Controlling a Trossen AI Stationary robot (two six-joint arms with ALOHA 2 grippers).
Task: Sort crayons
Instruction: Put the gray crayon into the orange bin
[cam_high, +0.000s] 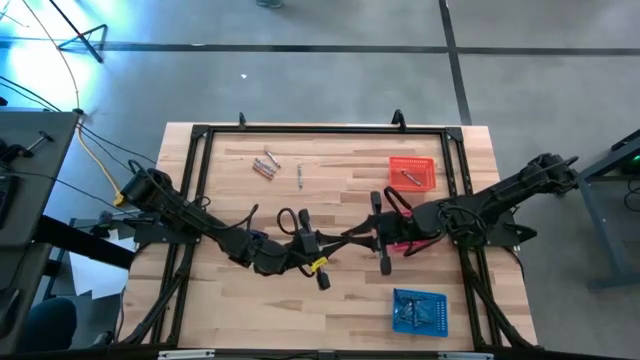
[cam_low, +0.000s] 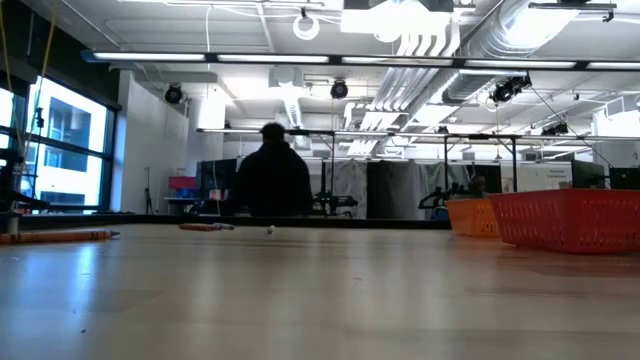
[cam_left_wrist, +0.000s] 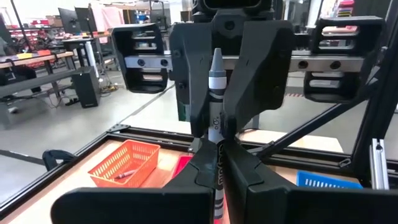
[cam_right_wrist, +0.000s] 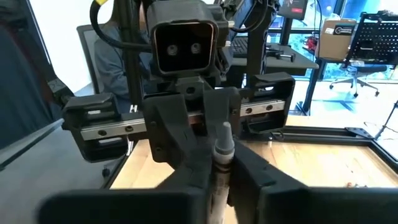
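Two grippers meet over the middle of the table (cam_high: 330, 185), and between them we see one grey crayon (cam_left_wrist: 215, 118) being passed. From the left wrist view, our left gripper (cam_left_wrist: 219, 163) is clamped tight on the lower part of that crayon, its pointed tip standing up between the facing fingers of the other arm. From the right wrist view, our right gripper (cam_right_wrist: 219, 177) has its fingers drawn in close on either side of the same crayon; whether they truly press on it we cannot tell. A few more crayons (cam_high: 265, 166) lie loose on the wood near the far edge on the left arm's side, with a single one (cam_high: 299, 176) just beside them. An orange basket (cam_high: 413, 172) sits at the far right with a crayon inside, a red basket (cam_high: 402, 243) lies partly hidden under the right arm, and a blue basket (cam_high: 420, 311) sits near the front edge. In the low view a person (cam_low: 273, 180) stands dark beyond the table
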